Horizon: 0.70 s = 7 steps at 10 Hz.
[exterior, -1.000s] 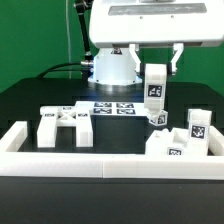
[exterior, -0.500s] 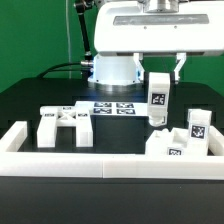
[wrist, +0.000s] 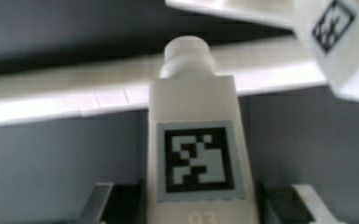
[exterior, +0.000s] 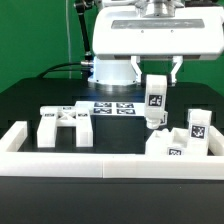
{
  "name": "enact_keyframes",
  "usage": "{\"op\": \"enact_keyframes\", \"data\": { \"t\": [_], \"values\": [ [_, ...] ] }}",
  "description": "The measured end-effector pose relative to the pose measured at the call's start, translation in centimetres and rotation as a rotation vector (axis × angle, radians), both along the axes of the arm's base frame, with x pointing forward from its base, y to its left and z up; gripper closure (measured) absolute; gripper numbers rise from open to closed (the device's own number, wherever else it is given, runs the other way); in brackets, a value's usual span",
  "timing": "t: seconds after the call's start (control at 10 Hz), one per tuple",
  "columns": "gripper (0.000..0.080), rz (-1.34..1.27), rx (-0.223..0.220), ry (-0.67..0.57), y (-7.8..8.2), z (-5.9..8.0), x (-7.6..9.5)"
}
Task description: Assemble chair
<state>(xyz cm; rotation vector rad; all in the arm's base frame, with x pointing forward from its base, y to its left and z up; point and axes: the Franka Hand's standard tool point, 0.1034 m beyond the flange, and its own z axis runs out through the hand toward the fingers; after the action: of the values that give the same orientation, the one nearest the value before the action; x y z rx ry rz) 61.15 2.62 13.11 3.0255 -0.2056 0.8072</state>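
Jaws first: in the exterior view the gripper (exterior: pixel 155 79) pinches the upper end of a tagged bar (exterior: pixel 155 100) and holds it upright, with its tag facing us. We judge the grip sits high so that the lower end stays free to be set down or fitted into another part. That lower end is low over the black table (exterior: pixel 30 100), but we cannot tell whether it touches.

The bar hangs just to the exterior view's right of the marker board (exterior: pixel 112 107) and on the far side of a cluster of tagged blocks (exterior: pixel 185 143). A wide frame piece (exterior: pixel 62 125) lies well apart toward the exterior view's left. These loose chair parts sit inside the border rail (exterior: pixel 100 163), which closes the near edge and, we judge, is there to keep them within reach.

Open room lies between the frame piece and the cluster, and on the table around the marker board. The tight side is the near right, where the cluster's tallest block stands close to the bar. We think a sideways move that way would risk a knock.

In the wrist view we look down the bar (wrist: pixel 194 150) toward its rounded tip, its tag sharp in the middle. The fingers (wrist: pixel 108 203) press against it from both sides, so the gripper (wrist: pixel 197 205) is plainly closed on it. Beyond the tip a blurred white strip (wrist: pixel 69 100) crosses the table; we cannot say what it is. One tagged block (wrist: pixel 318 30) shows near the tip, and the white strip runs between them.
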Motion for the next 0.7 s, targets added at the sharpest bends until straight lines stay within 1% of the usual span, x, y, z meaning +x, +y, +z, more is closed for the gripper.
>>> {"op": "enact_keyframes", "data": {
  "t": [0.1,0.2,0.3,0.5,0.7],
  "values": [
    [0.0509,0.002,-0.004,0.002,0.0,-0.6,-0.3],
    [0.0509,0.002,-0.003,0.004,0.0,-0.5,-0.3],
    [0.0509,0.002,-0.009,-0.029,0.0,-0.4,-0.3],
    [0.0509,-0.001,-0.007,-0.03,0.6,-1.2,-1.1],
    [0.0509,0.001,-0.011,-0.042,0.6,-1.3,-1.3]
  ]
}}
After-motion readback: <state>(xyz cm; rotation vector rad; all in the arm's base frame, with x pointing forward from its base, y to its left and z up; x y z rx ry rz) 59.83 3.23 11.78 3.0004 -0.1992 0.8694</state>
